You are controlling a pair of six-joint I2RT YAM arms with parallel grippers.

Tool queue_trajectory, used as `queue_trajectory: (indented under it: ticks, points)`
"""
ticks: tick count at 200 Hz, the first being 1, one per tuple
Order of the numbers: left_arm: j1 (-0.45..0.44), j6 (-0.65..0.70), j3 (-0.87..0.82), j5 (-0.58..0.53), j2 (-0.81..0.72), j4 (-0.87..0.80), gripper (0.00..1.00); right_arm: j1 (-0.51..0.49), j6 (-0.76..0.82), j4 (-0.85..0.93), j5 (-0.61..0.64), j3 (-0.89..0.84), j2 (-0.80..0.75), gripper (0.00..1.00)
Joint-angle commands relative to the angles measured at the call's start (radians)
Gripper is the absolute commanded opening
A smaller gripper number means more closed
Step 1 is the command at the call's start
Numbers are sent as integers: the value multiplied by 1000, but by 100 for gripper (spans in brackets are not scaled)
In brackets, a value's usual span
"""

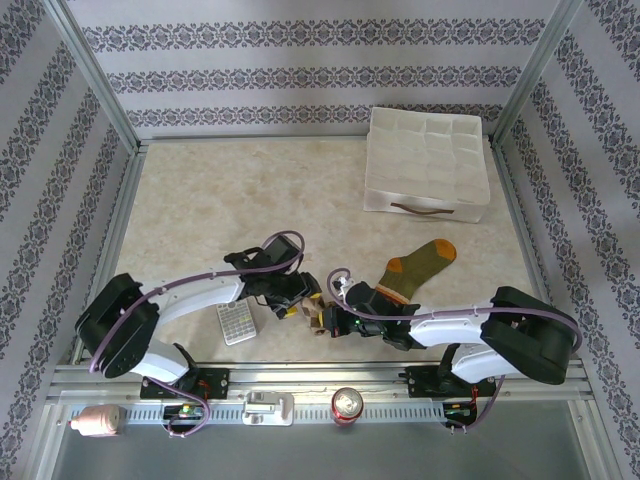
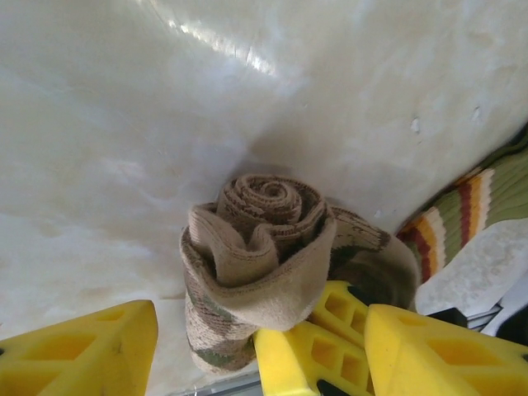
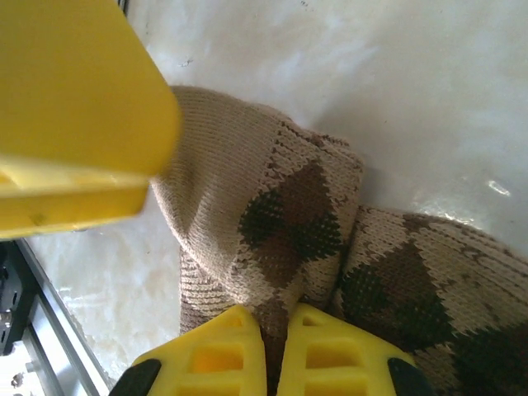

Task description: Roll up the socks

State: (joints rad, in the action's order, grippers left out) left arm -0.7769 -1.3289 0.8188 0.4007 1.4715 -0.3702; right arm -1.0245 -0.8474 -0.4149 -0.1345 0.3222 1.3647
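Your right gripper (image 3: 279,322) pinches shut on rolled argyle sock (image 2: 264,247), keeping coil from unwinding at table (image 1: 200,200) front; left gripper (image 2: 256,338) half-open astride roll (nothing held). Green sock (image 1: 420,265) waits flat beyond.

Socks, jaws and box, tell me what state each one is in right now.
Argyle sock, rolled into a coil, its outer layer pinched.
Olive sock, lying flat, unrolled.
Left jaws, open, one on either side of the roll.
Right jaws, shut on the argyle sock.
White organiser box, open-topped, compartments look empty.
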Motion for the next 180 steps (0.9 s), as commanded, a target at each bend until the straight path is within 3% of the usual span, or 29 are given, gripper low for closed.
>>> queue_trajectory:
  ticks: [1,48,71,88,94,125,147,180]
  points:
    - [-34,2,14,12,43,65,66,1,-48,195,-38,-57,62,0]
    - [-65,31,34,6,173,88,62,6,-60,245,-33,-55,80,0]
    - [-68,47,42,12,222,65,38,14,-40,270,8,-52,63,0]
    - [-63,27,5,-6,200,47,9,48,50,281,7,-17,76,0]
    - [-54,10,-17,-14,178,40,0,72,94,270,-15,3,92,5]
    - [7,-112,-130,-119,1,-7,0,226,369,191,-304,194,277,30]
    - [10,-193,-143,-200,-86,-32,0,296,567,252,-523,392,413,38]
    - [0,-234,-84,-229,-72,-111,0,328,710,341,-581,522,369,41]
